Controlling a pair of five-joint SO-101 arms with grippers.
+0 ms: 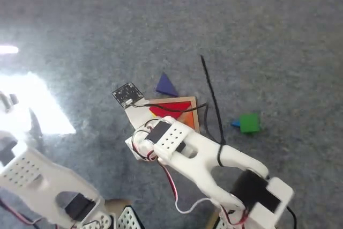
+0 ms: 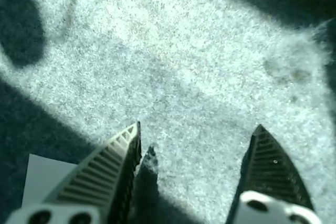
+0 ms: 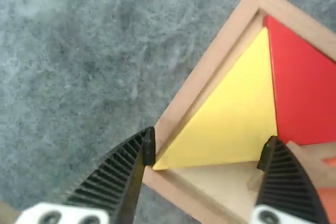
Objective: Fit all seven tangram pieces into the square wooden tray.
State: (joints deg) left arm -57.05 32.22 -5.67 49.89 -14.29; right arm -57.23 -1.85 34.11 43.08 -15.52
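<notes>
The right fingers (image 3: pixel 118 174) are hanging apart, straddling the yellow triangle (image 3: pixel 226 124) in the tray (image 3: pixel 210 72); the left fingers (image 2: pixel 105 177) are gaping over the counter (image 2: pixel 184 51).

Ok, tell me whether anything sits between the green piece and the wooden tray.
A black cable runs between the green piece and the wooden tray. The open right gripper also hangs over the tray, above the yellow triangle.

A grey, felt-like table (image 1: pixel 268 36) carries the square wooden tray (image 1: pixel 190 100) near its middle. A dark blue triangle (image 1: pixel 166 85) lies just beside the tray. A green piece (image 1: pixel 250 123) lies well apart from it, with a small blue piece (image 1: pixel 235 124) touching the green one.
</notes>
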